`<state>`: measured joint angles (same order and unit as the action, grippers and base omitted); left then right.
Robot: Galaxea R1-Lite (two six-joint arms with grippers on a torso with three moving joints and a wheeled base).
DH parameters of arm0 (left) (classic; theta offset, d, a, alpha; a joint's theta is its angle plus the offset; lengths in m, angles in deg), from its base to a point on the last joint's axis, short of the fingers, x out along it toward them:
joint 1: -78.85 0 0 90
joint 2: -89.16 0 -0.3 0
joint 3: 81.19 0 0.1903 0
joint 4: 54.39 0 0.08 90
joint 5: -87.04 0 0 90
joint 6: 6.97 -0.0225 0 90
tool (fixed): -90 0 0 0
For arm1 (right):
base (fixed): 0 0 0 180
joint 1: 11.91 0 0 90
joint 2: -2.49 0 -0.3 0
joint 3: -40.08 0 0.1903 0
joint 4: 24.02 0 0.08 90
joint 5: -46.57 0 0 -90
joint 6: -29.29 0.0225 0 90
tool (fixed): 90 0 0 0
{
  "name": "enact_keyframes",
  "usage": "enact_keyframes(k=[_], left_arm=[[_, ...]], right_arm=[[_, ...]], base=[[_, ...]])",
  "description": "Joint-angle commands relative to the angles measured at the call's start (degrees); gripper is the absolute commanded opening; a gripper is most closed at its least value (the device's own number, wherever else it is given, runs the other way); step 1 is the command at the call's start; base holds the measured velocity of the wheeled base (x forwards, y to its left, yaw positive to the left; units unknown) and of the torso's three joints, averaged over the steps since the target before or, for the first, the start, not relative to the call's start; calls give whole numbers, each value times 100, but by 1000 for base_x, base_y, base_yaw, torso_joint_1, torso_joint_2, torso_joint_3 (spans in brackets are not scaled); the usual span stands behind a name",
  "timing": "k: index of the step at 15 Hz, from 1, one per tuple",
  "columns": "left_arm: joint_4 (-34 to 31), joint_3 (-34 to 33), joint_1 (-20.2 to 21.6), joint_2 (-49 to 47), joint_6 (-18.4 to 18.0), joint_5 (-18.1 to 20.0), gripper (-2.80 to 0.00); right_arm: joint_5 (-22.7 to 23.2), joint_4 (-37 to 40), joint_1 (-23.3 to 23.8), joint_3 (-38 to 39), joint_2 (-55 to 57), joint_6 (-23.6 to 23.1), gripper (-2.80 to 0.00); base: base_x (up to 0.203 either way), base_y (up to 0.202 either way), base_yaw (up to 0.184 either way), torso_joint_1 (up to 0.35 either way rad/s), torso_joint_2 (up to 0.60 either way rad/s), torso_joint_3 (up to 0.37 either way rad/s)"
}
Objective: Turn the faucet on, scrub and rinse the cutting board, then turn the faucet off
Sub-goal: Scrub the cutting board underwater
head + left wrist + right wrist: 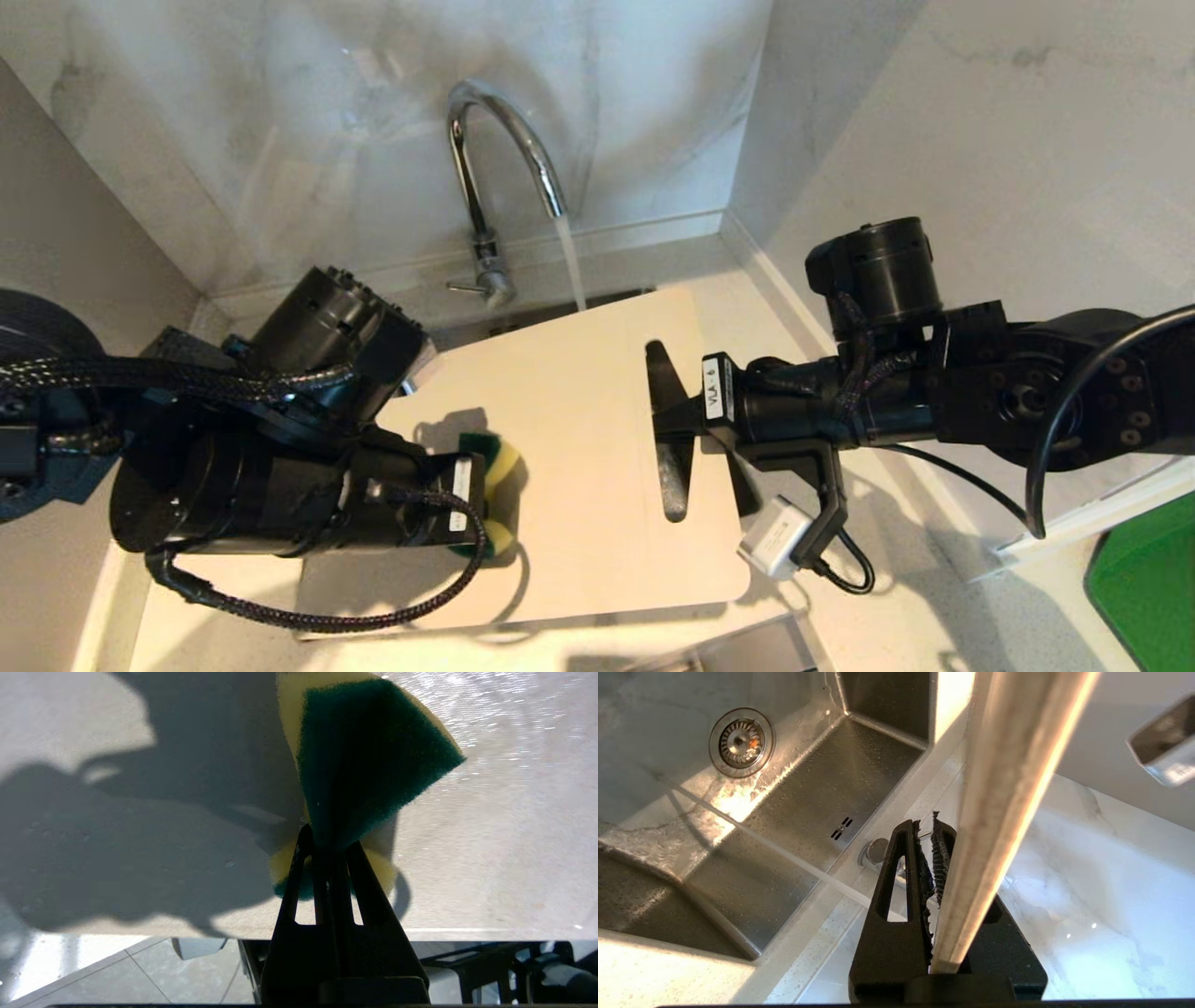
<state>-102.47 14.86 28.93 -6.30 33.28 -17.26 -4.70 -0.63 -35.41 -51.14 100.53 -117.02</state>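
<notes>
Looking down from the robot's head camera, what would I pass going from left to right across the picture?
Left hand pinching a green-and-yellow sponge → cutting board → right hand gripping the board at its handle cutout → bright green flat object at the far right.

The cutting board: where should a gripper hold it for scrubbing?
Hold the cutting board at the thin rim beside its handle cutout, coming from the robot's right, as the right gripper does; this leaves the broad face free.

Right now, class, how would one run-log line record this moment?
tap: running | left hand: sponge on board | right hand: gripping board by slot | stage: scrubbing
</notes>
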Motion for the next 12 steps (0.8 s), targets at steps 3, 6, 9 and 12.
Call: enact_keyframes(k=[3,6,9,12], left_arm=[[115,-375,257,-35,34,21,-280],[125,-709,448,241,36,67,-280],[389,-1148,787,442,30,190,-280],[664,-1637,1331,566,-27,552,-280]], right_arm=[[29,-2,4,0,-13,-82,-280],[29,-2,4,0,-4,-82,-280],[29,-2,4,-9,-4,-82,-280],[29,-2,4,0,-48,-82,-280]], base=[[0,0,0,0,0,0],[0,0,0,0,0,0],[0,0,0,0,0,0],[0,0,0,0,0,0]])
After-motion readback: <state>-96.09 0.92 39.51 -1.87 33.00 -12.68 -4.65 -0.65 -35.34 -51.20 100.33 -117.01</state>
